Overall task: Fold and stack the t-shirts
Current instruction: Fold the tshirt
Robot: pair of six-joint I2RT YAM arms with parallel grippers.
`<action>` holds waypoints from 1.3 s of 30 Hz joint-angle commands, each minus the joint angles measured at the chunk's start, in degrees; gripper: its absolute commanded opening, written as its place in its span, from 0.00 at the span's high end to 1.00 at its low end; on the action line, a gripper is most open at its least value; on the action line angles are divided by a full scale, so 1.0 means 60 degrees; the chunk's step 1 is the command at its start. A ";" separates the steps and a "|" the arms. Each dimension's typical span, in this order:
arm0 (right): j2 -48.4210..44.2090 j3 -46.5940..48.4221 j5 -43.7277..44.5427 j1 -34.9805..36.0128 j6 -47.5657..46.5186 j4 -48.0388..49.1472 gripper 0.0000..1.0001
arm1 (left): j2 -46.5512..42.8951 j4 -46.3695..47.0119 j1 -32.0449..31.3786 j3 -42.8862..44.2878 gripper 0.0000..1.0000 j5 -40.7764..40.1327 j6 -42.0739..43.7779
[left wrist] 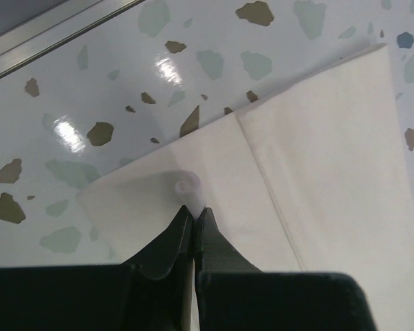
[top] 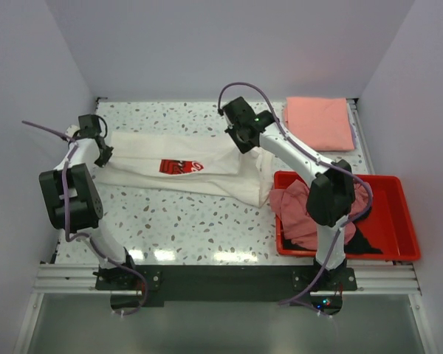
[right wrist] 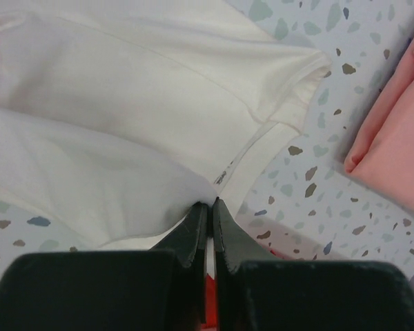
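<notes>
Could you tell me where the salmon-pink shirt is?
Top view: the salmon-pink shirt lies at the far right corner of the table, beyond the red bin.

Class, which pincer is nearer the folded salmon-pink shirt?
Right. The right pincer pinches the white shirt just left of the salmon-pink shirt; the left pincer is at the white shirt's far end.

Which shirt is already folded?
The salmon-pink t-shirt, far right corner. The white t-shirt lies spread out; the dusty-pink t-shirt is heaped in the red bin.

We see the printed t-shirt (top: pixel 184 166) spread across the desk's (top: pixel 192 225) middle, a folded t-shirt (top: pixel 319 122) behind and right of it, and the bin (top: pixel 390 210) front right, more t-shirts (top: pixel 294 210) heaped inside.
</notes>
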 commanded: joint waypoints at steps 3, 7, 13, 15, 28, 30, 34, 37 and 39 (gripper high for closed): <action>0.0809 0.1385 -0.0347 -0.0529 -0.0987 -0.0605 1.00 | 0.0888 -0.0271 -0.0236 0.1357 1.00 -0.0321 0.0322; 0.1717 0.2598 -0.0949 -0.0939 -0.1325 -0.1044 1.00 | 0.1430 -0.0549 -0.0237 0.1857 1.00 -0.0321 0.0337; 0.2772 0.3568 -0.1242 -0.1233 -0.1706 -0.0943 1.00 | 0.2075 -0.0783 -0.0266 0.2501 1.00 -0.0233 0.0439; 0.2993 0.3642 -0.1053 -0.1247 -0.1721 -0.0695 1.00 | 0.2266 -0.0857 -0.0266 0.2663 1.00 -0.0262 0.0439; 0.3680 0.3566 -0.0612 -0.1247 -0.1838 0.1593 1.00 | 0.2442 -0.1164 -0.0266 0.2839 0.89 -0.0555 0.0483; 0.3901 0.3860 -0.0831 -0.1248 -0.1969 0.1534 0.99 | 0.2427 -0.1208 -0.0266 0.2883 0.81 -0.0643 0.0497; 0.4457 0.4227 -0.0496 -0.1247 -0.1956 0.1563 0.96 | 0.2413 -0.1457 -0.0149 0.3161 0.68 -0.0878 0.0512; 0.4619 0.3806 0.0469 -0.1248 -0.1635 0.2467 0.94 | 0.2383 -0.1487 0.0041 0.3395 0.67 -0.0878 0.0468; 0.4604 0.3220 0.0925 -0.1262 -0.1399 0.3830 0.93 | 0.2412 -0.1560 0.0158 0.3673 0.61 -0.0863 0.0453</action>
